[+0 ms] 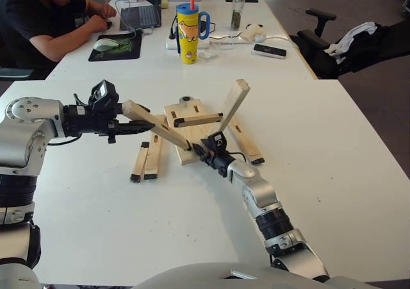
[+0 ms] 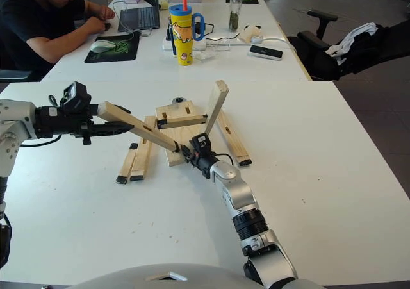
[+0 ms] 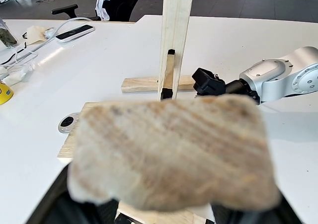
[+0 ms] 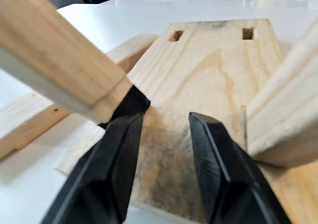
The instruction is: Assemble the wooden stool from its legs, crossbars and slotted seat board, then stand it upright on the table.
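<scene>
We note the left pincer [image 1: 142,123] clamped on a leg [image 1: 163,130]. The right pincer [image 4: 164,117] stands parted over the seat board [image 4: 218,55].

White work table [image 1: 333,148] in front, second white table [image 1: 282,68] just behind. On far table: open laptop [image 1: 141,15], green mouse mat [image 1: 115,47], yellow mug [image 1: 188,33] with blue handle, lidded bottle [image 1: 239,8], phone [image 1: 269,50]. Right side: black office chair [image 1: 320,42], white cloth [image 1: 355,36] draped on it. Grey floor [image 1: 378,103].
</scene>
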`<state>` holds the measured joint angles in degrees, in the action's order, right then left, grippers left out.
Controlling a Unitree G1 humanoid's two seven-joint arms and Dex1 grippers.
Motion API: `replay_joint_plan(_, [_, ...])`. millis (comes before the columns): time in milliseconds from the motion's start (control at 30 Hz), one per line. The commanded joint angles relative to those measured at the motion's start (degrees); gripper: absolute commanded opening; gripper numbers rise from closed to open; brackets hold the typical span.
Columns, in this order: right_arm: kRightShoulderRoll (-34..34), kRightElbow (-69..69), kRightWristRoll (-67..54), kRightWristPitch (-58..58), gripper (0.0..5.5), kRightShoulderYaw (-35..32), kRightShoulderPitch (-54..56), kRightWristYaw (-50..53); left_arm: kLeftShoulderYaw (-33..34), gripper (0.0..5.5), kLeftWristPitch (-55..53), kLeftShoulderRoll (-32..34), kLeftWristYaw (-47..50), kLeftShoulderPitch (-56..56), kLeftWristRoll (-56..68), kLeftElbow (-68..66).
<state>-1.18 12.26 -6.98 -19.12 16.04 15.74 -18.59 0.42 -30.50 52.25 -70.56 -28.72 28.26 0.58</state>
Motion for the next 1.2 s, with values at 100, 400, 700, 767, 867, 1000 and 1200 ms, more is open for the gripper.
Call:
replay_joint_plan(100, [-1.2,3.3,2.3,-0.6,1.74,2.5,-0.3,-0.9,-1.4,2.07,-1.2,0.4,-0.6,-1.7,-1.5,-0.1])
replay_joint_plan(400, [-1.2,6.6,6.6,1.0,1.74,6.2,1.8,-2.2,-3.2,2.07,-2.5,-1.4,0.6,-3.8,-2.7,0.8])
replay_joint_plan(700, [4.3,-5.1,8.8,0.2,1.74,0.9,-3.1,1.4,-8.8,2.06,0.9,-7.0,2.0,-2.4,-6.6,-3.7])
replay_joint_plan(767, [7.0,-9.4,9.4,-3.2,1.74,2.0,-5.2,-0.7,-9.2,2.06,1.8,-7.8,2.9,-0.9,-7.2,-4.7])
replay_joint_plan(867, [8.9,-10.8,10.3,-8.2,1.74,2.7,-6.1,-1.2,-9.1,2.06,2.8,-8.7,4.1,0.3,-7.7,-6.4])
replay_joint_plan(1000, [7.7,-8.2,8.7,-10.7,1.74,3.3,-5.9,-2.3,-11.0,2.06,4.5,-10.0,4.3,-1.1,-9.5,-9.4])
replay_joint_plan(1200, [7.0,-7.2,7.3,-13.0,1.74,5.8,-6.2,-4.9,-16.3,2.06,6.8,-13.2,3.9,-2.6,-12.5,-15.8])
